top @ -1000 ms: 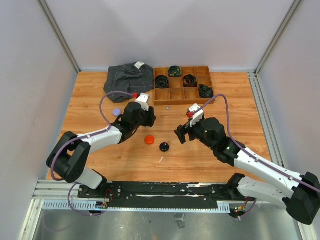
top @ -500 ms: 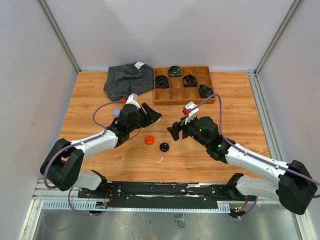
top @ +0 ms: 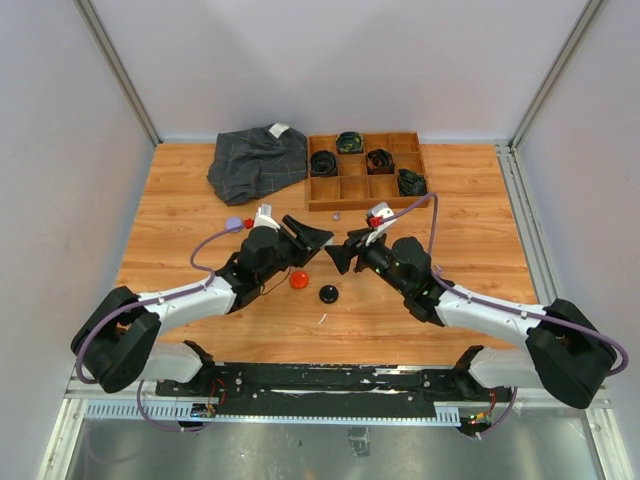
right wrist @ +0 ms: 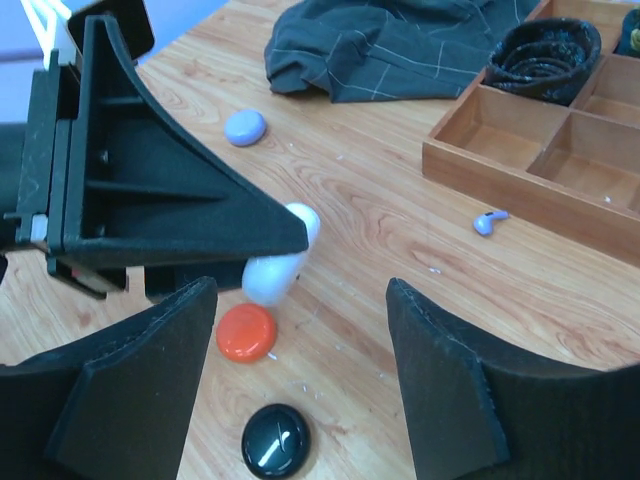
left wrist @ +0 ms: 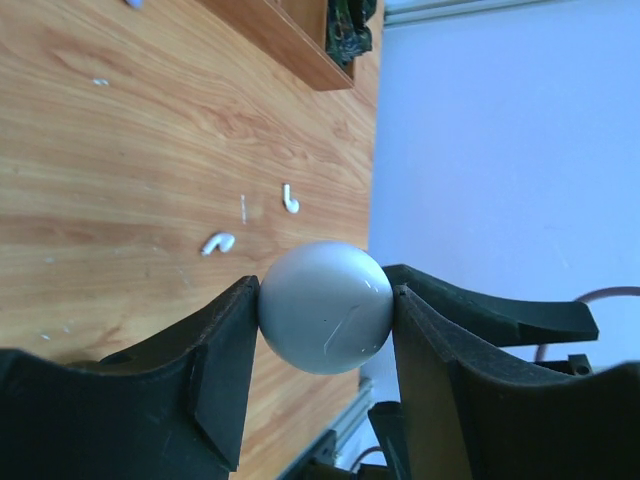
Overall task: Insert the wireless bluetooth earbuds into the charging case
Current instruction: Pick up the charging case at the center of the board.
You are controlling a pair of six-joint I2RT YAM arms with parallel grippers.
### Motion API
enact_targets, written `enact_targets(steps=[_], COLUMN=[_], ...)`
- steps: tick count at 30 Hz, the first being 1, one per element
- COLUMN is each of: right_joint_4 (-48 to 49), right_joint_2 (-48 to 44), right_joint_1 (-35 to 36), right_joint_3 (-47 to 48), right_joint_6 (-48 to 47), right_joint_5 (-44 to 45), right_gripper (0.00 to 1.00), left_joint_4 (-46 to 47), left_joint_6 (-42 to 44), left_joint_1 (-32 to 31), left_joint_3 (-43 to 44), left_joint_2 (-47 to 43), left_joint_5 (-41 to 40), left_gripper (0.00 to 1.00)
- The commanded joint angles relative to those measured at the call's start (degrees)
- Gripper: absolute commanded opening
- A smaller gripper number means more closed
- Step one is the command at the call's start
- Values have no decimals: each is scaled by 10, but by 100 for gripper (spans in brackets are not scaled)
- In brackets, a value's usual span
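While the two arms lean in toward each other over the table (top: 200,200), the left gripper (left wrist: 323,300) has the white charging case (left wrist: 325,322) pinched squarely between its two black fingers, one pad pressed on each side of the round shell. Look past those fingertips and there they are: two white earbuds (left wrist: 218,241) lying loose on the wood, just beyond the case and a little apart from each other.

Facing it, the right gripper (right wrist: 298,300) hangs with its jaws spread wide, and the clamped case sits right ahead of the gap, near its left finger. Below that gap, close to the same finger, lie an orange-red puck (right wrist: 246,332) and, nearer the wrist, a black puck (right wrist: 275,440). Farther out ahead of the right fingers, a purple earbud (right wrist: 488,222) rests just short of the wooden tray (right wrist: 520,170). Off ahead to the left sits a purple puck (right wrist: 245,127), beside the dark checked cloth (right wrist: 400,40).
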Motion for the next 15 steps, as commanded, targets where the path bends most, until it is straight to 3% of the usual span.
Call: enact_targets(steps=[1, 15], right_joint_4=[87, 177], right_joint_2=[12, 38], right_joint_1=[-10, -4], right_joint_3=[-14, -46], right_joint_6=[18, 11], right_joint_5=[-9, -13], right_gripper=[68, 61], left_joint_4=[71, 113], left_joint_6=[-69, -137], left_joint_1=[-21, -59], left_joint_3=[-20, -46], left_joint_2=[-15, -32], left_joint_5=[-47, -98], left_gripper=[27, 28])
